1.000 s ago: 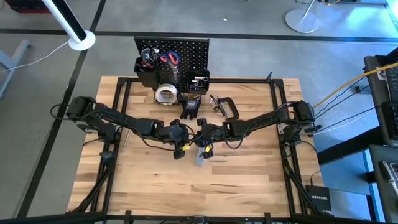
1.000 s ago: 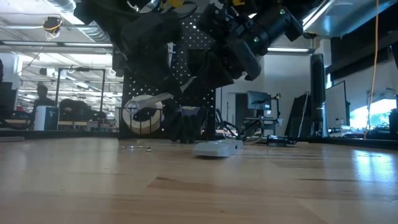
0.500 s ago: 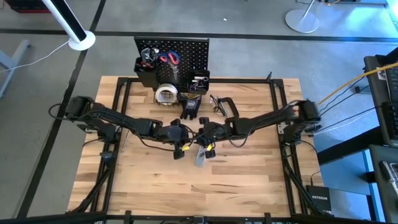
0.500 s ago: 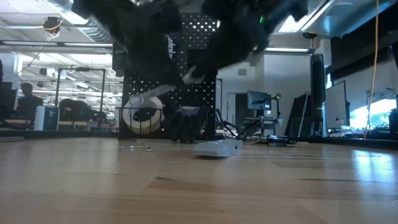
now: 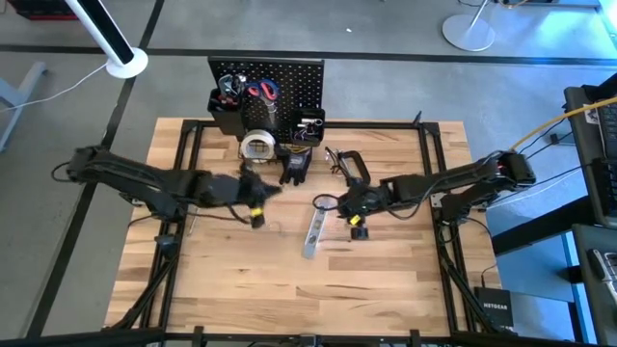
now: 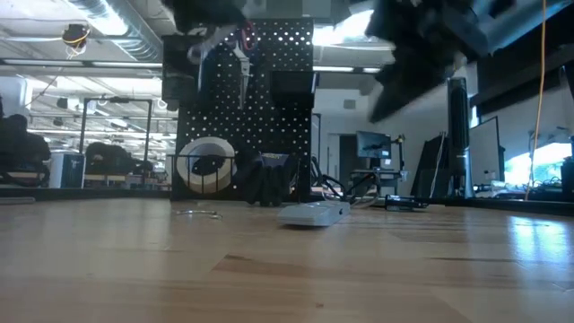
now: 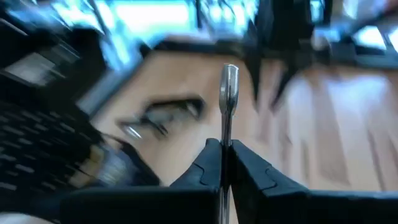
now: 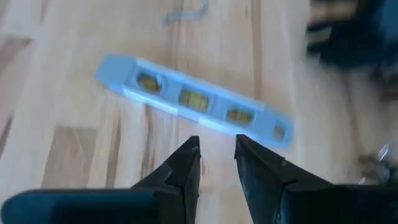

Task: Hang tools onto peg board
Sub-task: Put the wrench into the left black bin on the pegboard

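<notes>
Tools | our left pincer [image 7: 225, 155] now pinches a thin metal tool [image 7: 228, 93], moved toward peg board [image 5: 289, 82] | right pincer [image 8: 216, 155] spread over level [image 8: 193, 99] | hanging next

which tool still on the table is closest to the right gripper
The silver level bar, lying flat just in front of the right gripper; the black C-clamp and black gloves sit farther back, near the peg board.
</notes>
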